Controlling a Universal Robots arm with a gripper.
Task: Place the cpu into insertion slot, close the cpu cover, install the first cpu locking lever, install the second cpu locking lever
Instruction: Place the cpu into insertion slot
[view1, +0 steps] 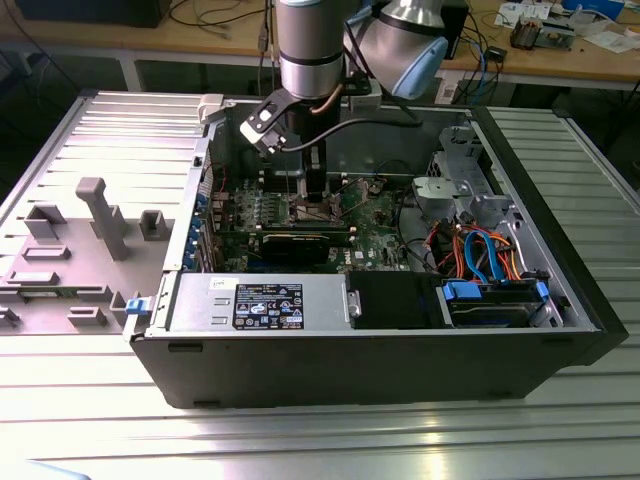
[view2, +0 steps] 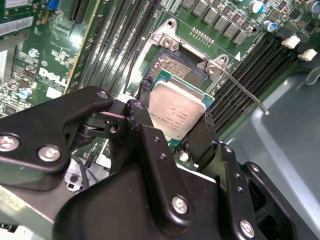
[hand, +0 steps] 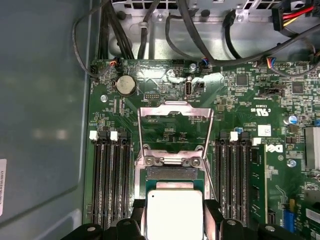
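Bench: open black metal PC case (view1: 380, 360).
Grip: black gripper (view2: 175, 120) clamped on flat silver square cpu (view2: 176, 107).
First wrist view: thin silver cpu cover (hand: 175, 111) flipped up.
Second wrist view: dark-rimmed square insertion slot (view2: 181, 67) part uncovered.

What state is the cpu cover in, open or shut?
Open. In the first wrist view the cpu cover is swung back off the insertion slot; the gripper holds the cpu, not yet seated.
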